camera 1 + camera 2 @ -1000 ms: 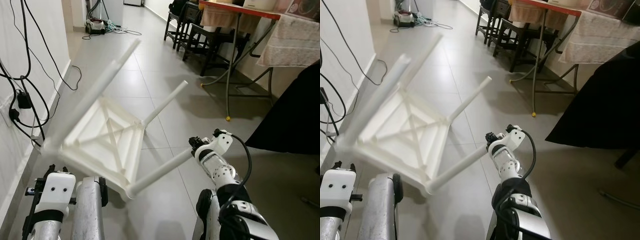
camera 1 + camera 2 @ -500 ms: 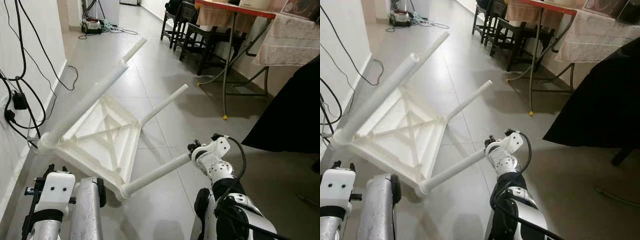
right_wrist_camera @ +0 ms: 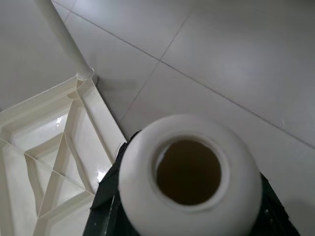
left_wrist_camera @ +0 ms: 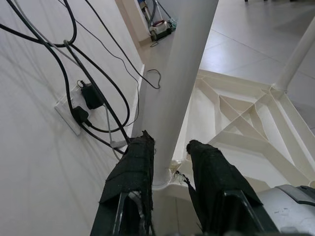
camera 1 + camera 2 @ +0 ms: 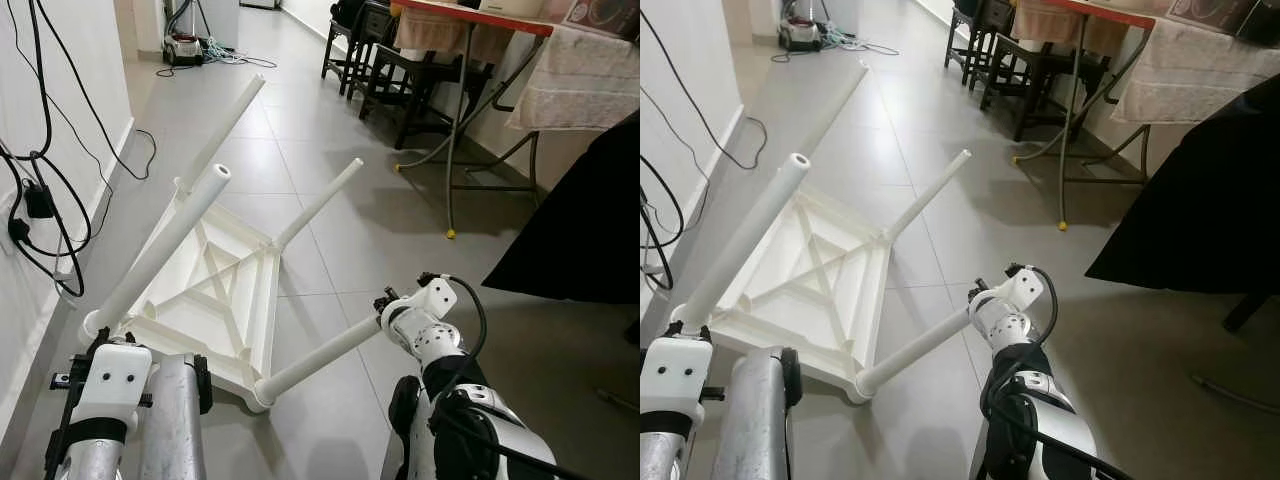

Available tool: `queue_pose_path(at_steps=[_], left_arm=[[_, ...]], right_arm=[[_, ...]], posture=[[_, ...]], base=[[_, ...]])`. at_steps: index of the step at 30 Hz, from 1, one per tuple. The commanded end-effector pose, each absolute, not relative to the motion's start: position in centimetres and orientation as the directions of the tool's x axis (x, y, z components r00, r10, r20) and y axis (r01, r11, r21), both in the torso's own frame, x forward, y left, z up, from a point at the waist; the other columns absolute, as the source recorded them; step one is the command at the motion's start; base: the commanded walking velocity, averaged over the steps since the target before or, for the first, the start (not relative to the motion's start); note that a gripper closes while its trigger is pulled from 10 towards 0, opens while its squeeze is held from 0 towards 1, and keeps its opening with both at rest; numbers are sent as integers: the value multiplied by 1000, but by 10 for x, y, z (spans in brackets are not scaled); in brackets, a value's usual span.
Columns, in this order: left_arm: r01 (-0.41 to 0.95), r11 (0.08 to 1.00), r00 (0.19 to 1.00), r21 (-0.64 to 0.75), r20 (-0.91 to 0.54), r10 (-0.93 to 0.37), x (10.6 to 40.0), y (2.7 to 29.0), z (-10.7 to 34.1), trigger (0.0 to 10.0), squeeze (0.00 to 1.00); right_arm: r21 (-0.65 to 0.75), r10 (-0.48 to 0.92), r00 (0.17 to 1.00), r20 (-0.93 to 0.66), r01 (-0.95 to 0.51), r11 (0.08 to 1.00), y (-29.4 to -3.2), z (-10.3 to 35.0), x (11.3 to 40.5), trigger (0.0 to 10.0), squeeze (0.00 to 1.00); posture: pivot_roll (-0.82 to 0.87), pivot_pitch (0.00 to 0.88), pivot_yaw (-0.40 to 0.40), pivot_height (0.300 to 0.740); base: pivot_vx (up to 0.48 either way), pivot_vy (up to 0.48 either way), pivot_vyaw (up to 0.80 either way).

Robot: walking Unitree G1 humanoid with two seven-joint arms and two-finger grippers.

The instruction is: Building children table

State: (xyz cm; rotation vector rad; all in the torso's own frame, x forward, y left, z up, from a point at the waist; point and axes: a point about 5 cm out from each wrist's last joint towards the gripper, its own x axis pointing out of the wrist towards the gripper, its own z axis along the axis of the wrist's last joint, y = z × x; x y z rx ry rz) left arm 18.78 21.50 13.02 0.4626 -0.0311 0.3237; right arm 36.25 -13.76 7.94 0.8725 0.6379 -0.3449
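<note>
Children's table point(image 5: 215, 300), white plastic, 1 unit: tipped on the grey tiled floor point(image 5: 330, 180) beside the white wall point(image 5: 60, 120), ribbed underside facing up and towards the robot, 4 tubular legs fitted at the corners.

Near-right leg point(image 5: 320, 357): runs from the near corner of the tabletop to the right gripper point(image 5: 388, 303), whose black fingers are closed around its free end. In the right wrist view the open hollow end of this leg point(image 3: 189, 172) sits directly in front of the camera, dark fingers showing at either side.

Near-left leg point(image 5: 160, 250): rises at a slant away from the robot. The left gripper point(image 4: 170, 162) is narrowly parted with nothing between its 2 black fingers point(image 4: 133, 169), this leg just beyond their tips.

Remaining 2 legs: far-right leg point(image 5: 318, 203) and far-left leg point(image 5: 225, 125), both pointing away down the room, untouched.

Surroundings: black cables and plugs at a wall socket point(image 5: 30, 205) (left of the table); dark chairs point(image 5: 385, 60) and a red-edged folding table point(image 5: 480, 15) with a towel point(image 5: 585, 80) to the right; a vacuum cleaner point(image 5: 185, 50) at the far end.
</note>
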Motion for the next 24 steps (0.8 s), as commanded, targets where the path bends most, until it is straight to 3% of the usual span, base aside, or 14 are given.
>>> queue_pose_path(at_steps=[1,2,3,5,6,7,9,11,18,22,24], left_arm=[[-302,850,952,432,84,296,189,212,125,10000,0],[-302,850,952,432,84,296,189,212,125,10000,0],[-302,850,951,431,83,296,188,212,125,10000,0],[-302,850,951,431,83,296,188,212,125,10000,0],[-302,850,951,432,82,297,188,212,125,10000,0],[-302,850,951,432,82,297,188,212,125,10000,0],[-302,851,951,430,82,297,189,211,124,10000,0],[-302,852,952,428,82,296,189,211,124,10000,0],[-307,852,950,424,83,301,190,209,123,10000,0],[-310,851,949,424,84,304,189,210,123,10000,0],[-314,848,947,426,84,309,188,210,123,10000,0]], right_arm=[[646,34,810,-585,440,624,-129,93,371,0,0],[646,34,810,-585,440,624,-129,93,371,0,0],[619,8,843,-538,388,683,-133,102,376,0,0],[619,8,843,-538,388,683,-133,102,376,0,0],[580,-25,895,-445,309,753,-141,124,387,0,0],[580,-25,895,-445,309,753,-141,124,387,0,0],[474,-78,967,-244,189,860,-157,175,407,0,0],[422,-94,984,-154,151,894,-165,201,414,0,0],[239,-160,980,115,129,962,-184,286,425,0,0],[195,-170,973,155,138,971,-186,297,425,0,0],[-27,-176,926,334,196,980,-189,335,421,0,0]], posture=[[145,0,-124,300],[145,0,-124,300],[142,0,-122,300],[142,0,-122,300],[135,0,-121,300],[135,0,-121,300],[131,0,-121,300],[131,0,-121,300],[135,0,-130,300],[138,0,-131,300],[140,0,-132,300]], base=[[0,0,0],[0,0,0],[0,0,0],[0,0,0],[0,0,0],[0,0,0],[0,0,0],[0,0,0],[0,0,0],[0,0,0],[0,0,0]])
